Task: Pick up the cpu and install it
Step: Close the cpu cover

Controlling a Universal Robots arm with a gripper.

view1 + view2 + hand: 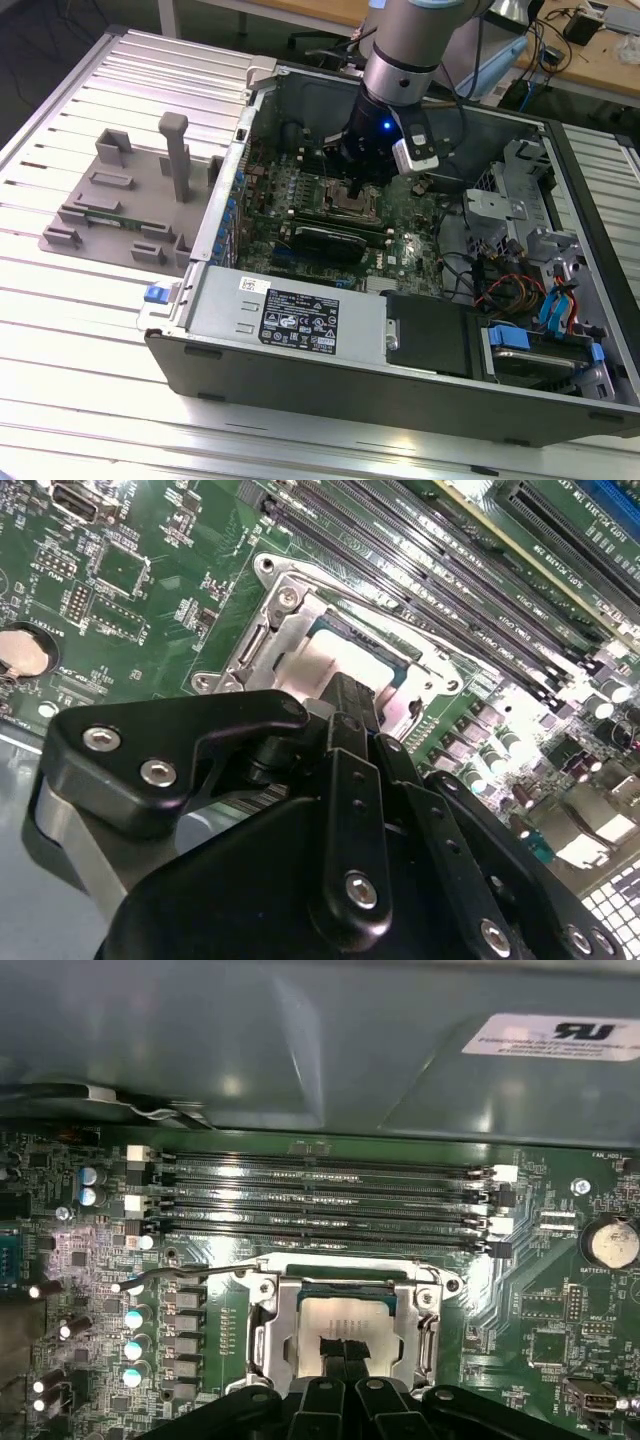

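Computer case (300, 375) lies open on its side on the ribbed metal surface (90, 340). Inside it sit the green motherboard (410, 235) and a grey power supply (220, 300) along the near wall. Toward the exterior view's right are metal drive cages (520, 200) with loose cables (500, 290) below them. The robot arm (410, 40) reaches down into the case over the middle of the board.

The cpu (345, 1315) lies flat inside the silvery socket frame (272, 1340), its pale metal plate facing up. The fingers (330, 1352) are closed together, tip against tip, and grip nothing. Their tips are over the middle of the cpu's plate; whether they touch it I cannot tell.

Four empty memory slots (320, 1200) run just beside the socket, and a grey metal panel (300, 1050) rises beyond them. A thin lever rod (180, 1275) sticks out from one corner of the frame, near a row of capacitors (133, 1345). A coin battery (610, 1242) sits on the far side of the socket from them.

On the surface at the exterior view's left, beside the case, lies a grey holder tray (110, 235) with an upright post (175, 150).
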